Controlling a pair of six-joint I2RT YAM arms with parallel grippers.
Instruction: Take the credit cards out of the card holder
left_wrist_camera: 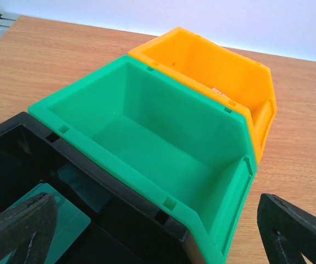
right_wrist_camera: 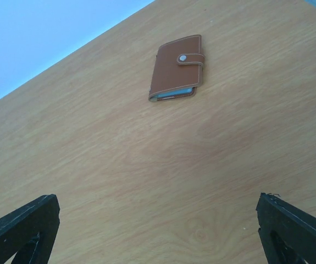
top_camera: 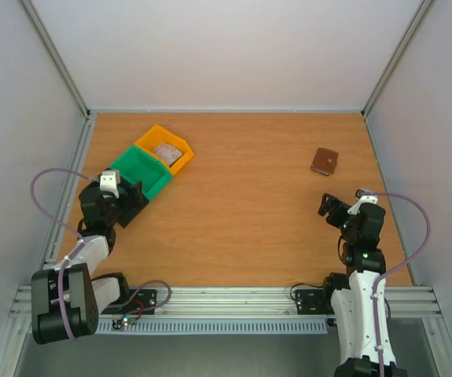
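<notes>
Wooden table with an orange-brown grain, seen from above and closed in by plain white walls on three sides. A grooved metal rail runs along its near edge. Two robot arms are bolted to the rail: the left arm is black and white, and the right arm is mostly white. Both have a looping purple cable.

Three open plastic bins sit touching in a diagonal row at the left of the table. The yellow bin is farthest from the arms and holds a pale object too small to make out. The green bin is in the middle. The black bin is nearest and has a flat teal sheet on its floor.

The left gripper hovers over the black bin with its black fingers spread wide, holding nothing. The right gripper hangs above bare wood, also spread wide and holding nothing.

The card holder lies flat at the far right of the table, beyond the right gripper and well apart from the bins. It is brown and folded shut, with its snap tab fastened. Only a pale blue edge of its inside shows.
</notes>
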